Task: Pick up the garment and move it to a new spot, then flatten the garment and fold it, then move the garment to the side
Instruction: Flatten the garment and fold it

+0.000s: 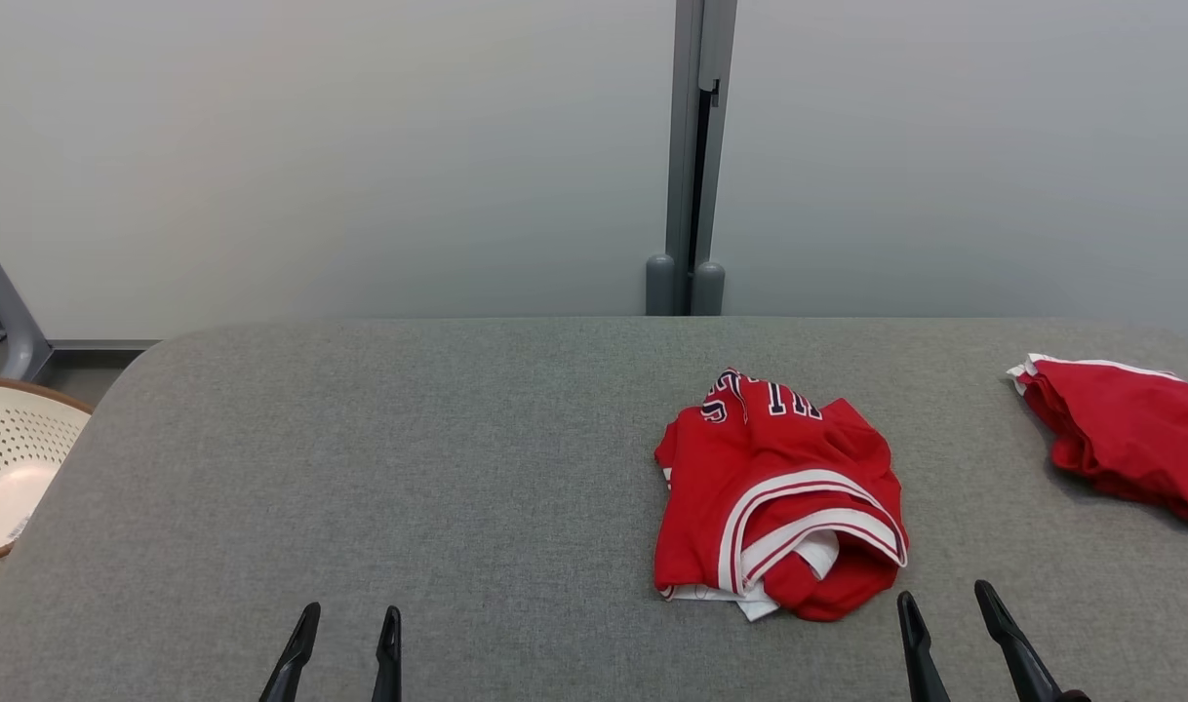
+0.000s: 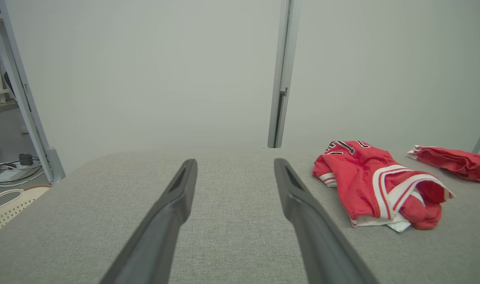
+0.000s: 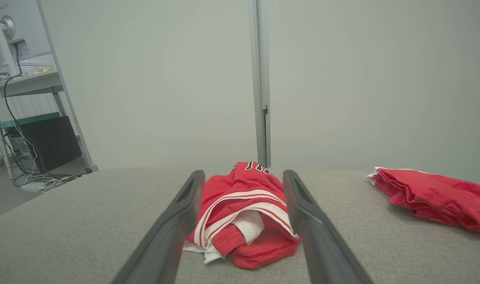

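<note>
garment (image 1: 779, 497): red jersey with white trim, crumpled in a heap on the grey table (image 1: 409, 468), right of centre and nearer the front edge than the back. Dark lettering on its far fold, too creased to read. left gripper (image 1: 351, 609): fingers spread wide, nothing between them, low at front left, well apart from the jersey. right gripper (image 1: 945, 591): also spread wide and holding nothing, tips just beside the heap's near right corner. Right wrist camera frames the heap between the fingers, probably no contact. second red cloth (image 1: 1130, 434) folded at the table's far right. Perforated white basket (image 1: 9, 458) off the left end
</note>
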Motion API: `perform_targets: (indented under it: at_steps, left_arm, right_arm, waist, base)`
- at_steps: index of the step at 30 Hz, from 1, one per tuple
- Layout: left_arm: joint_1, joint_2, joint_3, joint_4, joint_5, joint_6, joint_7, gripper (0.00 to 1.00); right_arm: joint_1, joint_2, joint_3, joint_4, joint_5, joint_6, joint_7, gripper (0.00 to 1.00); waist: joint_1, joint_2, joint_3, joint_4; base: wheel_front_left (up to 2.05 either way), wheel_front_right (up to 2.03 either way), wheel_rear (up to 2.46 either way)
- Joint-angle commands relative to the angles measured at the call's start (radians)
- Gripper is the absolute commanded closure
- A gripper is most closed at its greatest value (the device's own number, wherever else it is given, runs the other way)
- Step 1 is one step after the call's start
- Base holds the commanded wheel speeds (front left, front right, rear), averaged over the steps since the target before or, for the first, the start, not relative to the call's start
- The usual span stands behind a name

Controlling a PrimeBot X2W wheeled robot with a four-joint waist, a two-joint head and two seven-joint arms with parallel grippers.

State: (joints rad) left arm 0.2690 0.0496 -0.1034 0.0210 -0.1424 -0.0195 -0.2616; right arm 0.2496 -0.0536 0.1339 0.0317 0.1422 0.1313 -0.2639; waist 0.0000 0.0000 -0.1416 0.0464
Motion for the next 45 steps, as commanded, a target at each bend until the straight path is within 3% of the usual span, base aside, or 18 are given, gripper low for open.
perform_targets:
  at_steps: [1, 5, 10, 19, 23, 33, 45]
  left_arm:
    - [-0.002, 0.002, -0.003, -0.005, 0.004, 0.001, -0.004, 0.0]
    - [-0.02, 0.002, -0.025, -0.001, 0.014, -0.018, -0.004, 0.0]
    - [-0.087, 0.002, -0.138, 0.044, 0.082, -0.069, -0.004, 0.0]
    - [-0.327, 0.011, -0.439, 0.324, 0.181, -0.108, -0.004, 0.0]
    - [-0.458, 0.016, -0.499, 0.417, 0.213, -0.108, -0.004, 0.0]
    - [-0.605, 0.017, -0.473, 0.587, 0.189, -0.01, -0.004, 0.0]
    - [-0.635, 0.026, -0.471, 0.566, 0.165, 0.051, -0.004, 0.0]
  right_arm:
    - [0.006, -0.006, -0.004, -0.005, -0.005, -0.001, 0.0, 0.0]
    - [-0.003, -0.006, -0.007, -0.012, -0.009, -0.001, 0.0, 0.0]
    - [-0.033, -0.004, -0.01, -0.022, -0.02, -0.001, 0.0, 0.0]
    - [-0.1, -0.007, -0.02, -0.041, -0.045, -0.001, 0.0, 0.0]
    - [-0.142, -0.006, -0.026, -0.068, -0.057, -0.001, 0.0, 0.0]
    - [-0.18, 0.002, -0.054, -0.079, -0.049, -0.001, 0.0, 0.0]
    - [-0.202, 0.003, -0.05, -0.082, -0.012, -0.001, 0.0, 0.0]
  waist:
    - [0.0, 0.0, 0.007, 0.0]
    - [0.0, 0.0, 0.023, -0.003]
    - [0.0, 0.0, 0.068, -0.015]
    - [0.0, 0.0, 0.176, -0.086]
    - [0.0, 0.0, 0.26, -0.12]
    - [0.0, 0.0, 0.333, -0.184]
    - [0.0, 0.0, 0.342, -0.22]
  base:
    - [0.0, 0.0, 0.0]
    - [0.0, 0.0, 0.0]
    - [0.0, 0.0, 0.0]
    - [0.0, 0.0, 0.0]
    - [0.0, 0.0, 0.0]
    - [0.0, 0.0, 0.0]
    - [0.0, 0.0, 0.0]
